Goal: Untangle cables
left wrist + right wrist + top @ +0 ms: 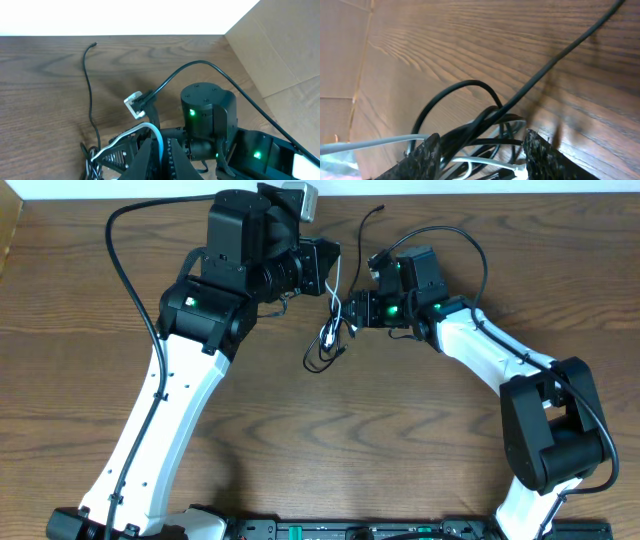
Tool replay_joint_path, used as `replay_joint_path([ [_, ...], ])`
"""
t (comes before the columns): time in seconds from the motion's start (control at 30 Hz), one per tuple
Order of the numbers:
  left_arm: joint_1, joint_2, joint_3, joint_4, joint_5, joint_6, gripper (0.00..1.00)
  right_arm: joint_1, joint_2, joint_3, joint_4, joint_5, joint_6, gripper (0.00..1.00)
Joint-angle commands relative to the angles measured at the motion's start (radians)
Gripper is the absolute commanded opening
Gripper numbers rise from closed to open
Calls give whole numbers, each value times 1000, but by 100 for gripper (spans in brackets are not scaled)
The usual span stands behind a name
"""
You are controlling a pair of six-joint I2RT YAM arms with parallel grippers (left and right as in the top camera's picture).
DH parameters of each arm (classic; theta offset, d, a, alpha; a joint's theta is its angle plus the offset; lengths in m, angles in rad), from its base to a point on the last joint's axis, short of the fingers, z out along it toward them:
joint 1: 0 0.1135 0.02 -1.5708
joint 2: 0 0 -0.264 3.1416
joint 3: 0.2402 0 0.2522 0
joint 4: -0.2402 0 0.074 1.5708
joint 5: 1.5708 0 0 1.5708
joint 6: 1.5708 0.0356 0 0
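We have bare table (pixel 380 440) nearside, far edge close. Left gripper (pixel 161 152) clenches white cable (pixel 157 136); right gripper (pixel 482 150), jaws parted, straddles black cable (pixel 465 82) loops.

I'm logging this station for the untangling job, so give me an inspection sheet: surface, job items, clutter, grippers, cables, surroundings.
Surface: wooden table, plain grain.
Job's things: black cable and white cable, tangled between the arms.
Clutter: nothing seen.
Grippers: left gripper shut on the white cable; right gripper open, fingers either side of the tangle.
Cables: thick arm wires arch off both arms.
Surroundings: cardboard panel beside the table.
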Motion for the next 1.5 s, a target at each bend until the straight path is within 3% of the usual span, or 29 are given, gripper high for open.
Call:
replay_joint_path([
  [0.0, 3, -13, 13, -1, 14, -10, 8, 14, 3, -1, -2, -27, 34, 49],
  [0.37, 3, -13, 13, -13, 14, -9, 7, 79, 39, -1, 15, 11, 120, 40],
  [0.63, 3, -13, 13, -25, 14, -9, 8, 100, 150, -1, 14, 16, 161, 12],
  [0.8, 3, -13, 13, -24, 9, -8, 7, 98, 198, -1, 6, 15, 164, 1],
  [1.0, 27, -17, 13, 3, -29, -8, 7, 95, 204, -1, -10, 41, 163, 1],
  [1.47, 215, -217, 13, 261, -52, -36, 8, 42, 204, -1, -72, 67, 179, 1],
])
